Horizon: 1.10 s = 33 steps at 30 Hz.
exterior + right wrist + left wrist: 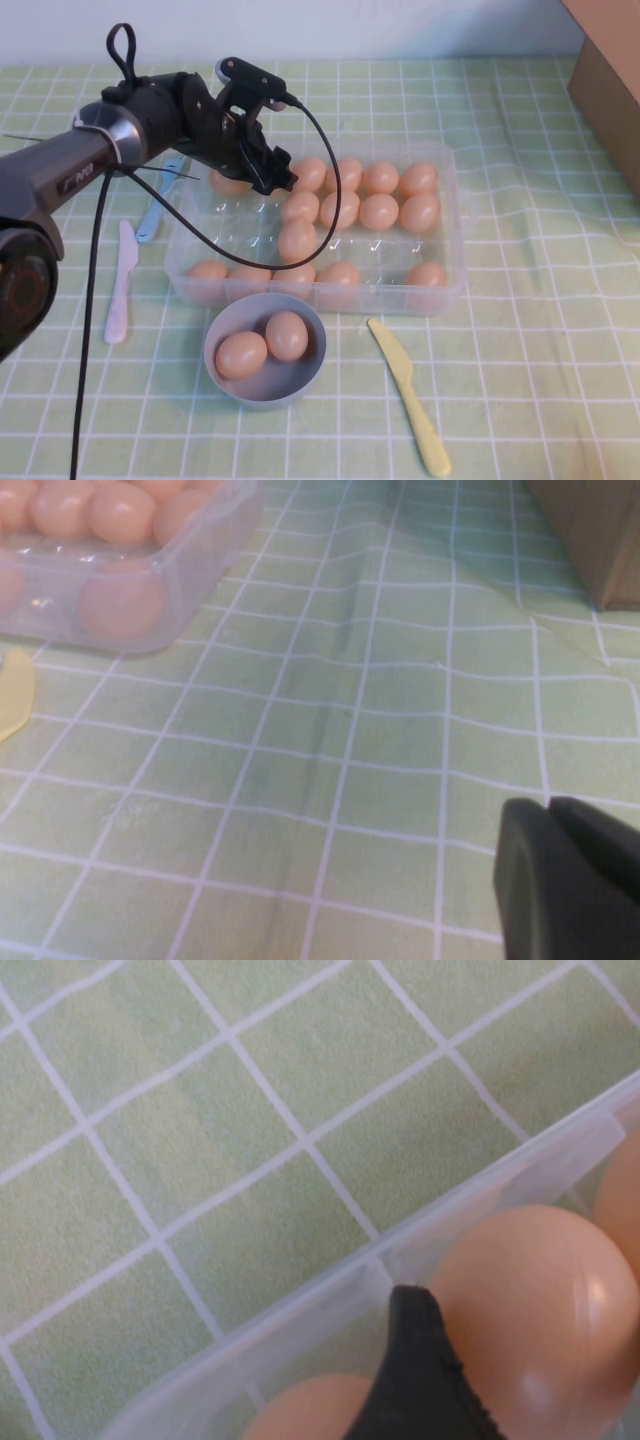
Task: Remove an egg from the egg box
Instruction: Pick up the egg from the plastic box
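The clear plastic egg box (pixel 455 262) stands mid-table with several peach-orange eggs in its cups. My left gripper (pixel 271 181) reaches down into the box's back left corner. In the left wrist view one black finger (pixel 415 1370) presses against the side of the egg (pixel 540 1320), just inside the box wall (pixel 300 1320). The other finger is out of view, and a second egg (pixel 300 1415) lies beside the finger. My right gripper (pixel 550 815) is shut and empty above the cloth, right of the egg box (pixel 200 575). It does not show in the high view.
A grey-blue bowl (pixel 214 372) holding two eggs stands in front of the box. A yellow plastic knife (pixel 410 395) lies at front right. A white knife (pixel 120 285) and a blue one (pixel 158 210) lie left of the box. A cardboard box (pixel 605 75) stands at back right.
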Each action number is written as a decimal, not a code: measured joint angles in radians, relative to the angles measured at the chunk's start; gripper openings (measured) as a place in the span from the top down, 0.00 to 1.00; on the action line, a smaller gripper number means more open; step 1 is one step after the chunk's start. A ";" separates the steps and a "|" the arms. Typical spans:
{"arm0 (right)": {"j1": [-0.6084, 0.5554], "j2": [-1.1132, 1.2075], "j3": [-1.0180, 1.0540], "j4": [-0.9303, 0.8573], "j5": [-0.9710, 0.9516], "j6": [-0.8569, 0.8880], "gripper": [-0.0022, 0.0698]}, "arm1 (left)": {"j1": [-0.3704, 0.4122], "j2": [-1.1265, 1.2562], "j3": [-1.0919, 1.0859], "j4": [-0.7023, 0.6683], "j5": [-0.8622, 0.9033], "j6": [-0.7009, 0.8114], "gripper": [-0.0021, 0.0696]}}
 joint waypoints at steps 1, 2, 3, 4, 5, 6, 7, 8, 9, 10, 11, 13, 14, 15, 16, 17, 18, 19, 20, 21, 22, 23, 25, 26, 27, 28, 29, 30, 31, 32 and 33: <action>0.000 0.000 0.000 0.000 0.000 0.000 0.99 | 0.000 0.000 0.000 0.000 -0.002 0.000 0.39; 0.000 0.000 0.000 0.000 0.000 0.000 0.99 | 0.000 0.000 0.000 0.000 -0.002 0.000 0.39; 0.000 0.000 0.000 0.000 0.000 0.000 0.99 | 0.000 0.000 0.000 0.000 -0.002 0.000 0.39; 0.000 0.000 0.000 0.000 0.000 0.000 0.99 | 0.000 0.000 0.000 0.000 -0.002 0.000 0.39; 0.000 0.000 0.000 0.000 0.000 0.000 0.99 | 0.000 0.000 0.000 0.000 -0.002 0.000 0.39; 0.000 0.000 0.000 0.000 0.000 0.000 0.99 | 0.000 0.000 0.000 0.000 -0.002 0.000 0.39; 0.000 0.000 0.000 0.000 0.000 0.000 0.99 | 0.000 0.000 0.000 0.000 -0.002 0.000 0.39; 0.000 0.000 0.000 0.000 0.000 0.000 0.99 | 0.000 0.001 0.000 0.000 -0.004 0.000 0.39; 0.000 0.000 0.000 0.000 0.000 0.000 0.99 | 0.000 0.001 0.000 0.000 -0.005 0.000 0.41; 0.000 0.000 0.000 0.000 0.000 0.000 0.99 | 0.000 0.001 0.000 0.000 -0.006 0.000 0.42; 0.000 0.000 0.000 0.000 0.000 0.000 0.99 | 0.000 0.002 0.000 0.000 -0.006 0.000 0.44; 0.000 0.000 0.000 0.000 0.000 0.000 0.99 | 0.000 0.004 0.000 0.000 -0.006 0.000 0.48; 0.000 0.000 0.000 0.000 0.000 0.000 0.99 | 0.000 0.004 0.000 -0.002 -0.006 0.000 0.49; 0.000 0.000 0.000 0.000 0.000 0.000 0.99 | 0.000 0.004 0.000 -0.002 -0.006 0.000 0.50; 0.000 0.000 0.000 0.000 0.000 0.000 0.99 | 0.000 0.004 0.000 -0.004 -0.006 0.000 0.51; 0.000 0.000 0.000 0.000 0.000 0.000 0.99 | 0.000 0.004 0.000 -0.004 -0.006 0.000 0.51; 0.000 0.000 0.000 0.000 0.000 0.000 0.99 | 0.000 0.004 0.000 -0.004 -0.006 0.000 0.52; 0.000 0.000 0.000 0.000 0.000 0.000 0.99 | 0.000 0.004 0.000 -0.004 -0.004 0.000 0.52; 0.000 0.000 0.000 0.000 0.000 0.000 0.99 | 0.000 0.004 0.000 -0.004 -0.004 0.000 0.52; 0.000 0.000 0.000 0.000 0.000 0.000 0.99 | 0.000 0.004 0.000 -0.005 -0.003 0.000 0.52; 0.000 0.000 0.000 0.000 0.000 0.000 0.99 | 0.000 0.004 0.000 -0.005 -0.001 0.000 0.52; 0.000 0.000 0.000 0.000 0.000 0.000 0.99 | 0.000 0.004 0.000 -0.005 0.002 0.000 0.52; 0.000 0.000 0.000 0.000 0.000 0.000 0.99 | 0.000 0.002 0.000 -0.005 0.007 0.000 0.52; 0.000 0.000 0.000 0.000 0.000 0.000 0.99 | 0.000 0.000 0.000 -0.005 0.011 0.000 0.52; 0.000 0.000 0.000 0.000 0.000 0.000 0.99 | 0.000 -0.002 0.000 -0.003 0.020 0.000 0.52; 0.000 0.000 0.000 0.000 0.000 0.000 0.99 | 0.000 -0.007 0.000 -0.003 0.031 0.000 0.52; 0.000 0.000 0.000 0.000 0.000 0.000 0.99 | 0.000 -0.010 0.000 -0.003 0.034 0.000 0.52; 0.000 0.000 0.000 0.000 0.000 0.000 0.99 | 0.000 -0.013 0.000 -0.003 0.041 0.000 0.52; 0.000 0.000 0.000 0.000 0.000 0.000 0.99 | 0.000 -0.020 0.000 -0.001 0.049 0.000 0.52; 0.000 0.000 0.000 0.000 0.000 0.000 0.99 | 0.000 -0.025 0.000 -0.001 0.053 0.000 0.52; 0.000 0.000 0.000 0.000 0.000 0.000 0.99 | 0.000 -0.035 0.000 -0.001 0.057 0.000 0.52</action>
